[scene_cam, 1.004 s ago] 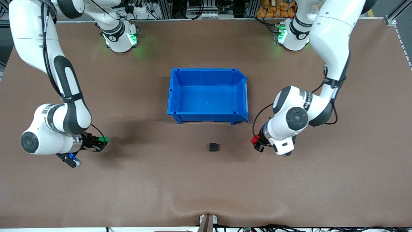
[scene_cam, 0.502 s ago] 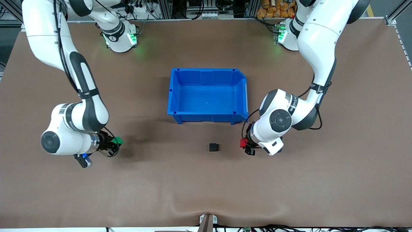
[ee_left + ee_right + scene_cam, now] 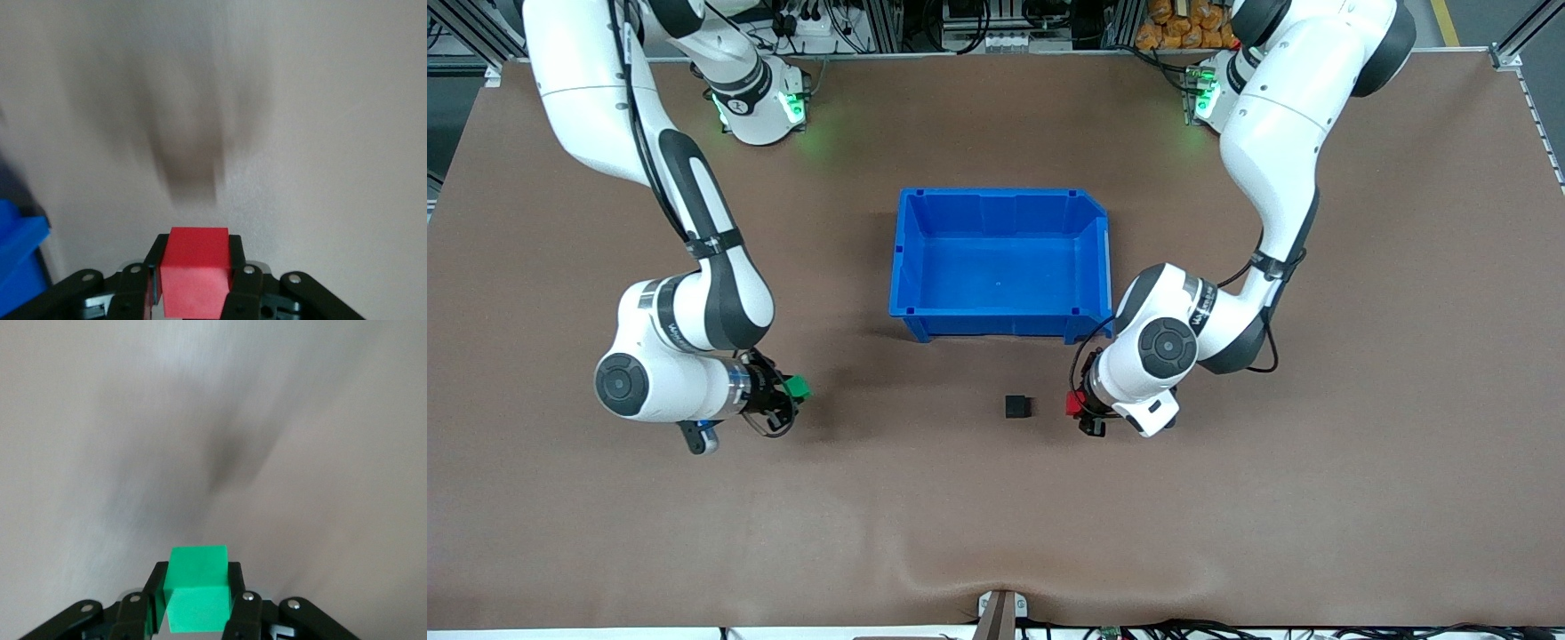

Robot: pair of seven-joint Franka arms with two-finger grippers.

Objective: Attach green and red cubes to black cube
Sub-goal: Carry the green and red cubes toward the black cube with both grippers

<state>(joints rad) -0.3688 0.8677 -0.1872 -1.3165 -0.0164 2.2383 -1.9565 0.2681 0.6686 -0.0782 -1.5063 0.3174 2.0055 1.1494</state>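
**Front view: both cubes closing in on the black one**

Front view puts the black cube (image 3: 1017, 406) on the bare brown table (image 3: 996, 533), nearer the camera than the blue bin (image 3: 1000, 262) and well clear of it. It sits square and untouched, exactly where it was a second ago.

And here come the arms! The left gripper (image 3: 1080, 411) has swept in from the left arm's end of the table and now hangs just beside the black cube, jaws clamped on the red cube (image 3: 1075, 403). The gap has shrunk a lot, but red and black are still apart. The right gripper (image 3: 787, 400) has travelled too, from the right arm's end toward the middle, jaws clamped on the green cube (image 3: 797, 388), yet it remains well apart from the target.

My read: red gets there first, green needs more travel, and nothing is attached yet.

Wrist views confirm both holds. The red cube (image 3: 195, 270) sits squarely between black fingers (image 3: 239, 277), top face flat, edges crisp. The green cube (image 3: 198, 587) is pinched the same way. All three cubes look like plain, hard, matte solids of equal size, so faces should meet flush if lined up. The bin is glossy moulded plastic with ribbed walls, and the table covering looks like a dull mat.
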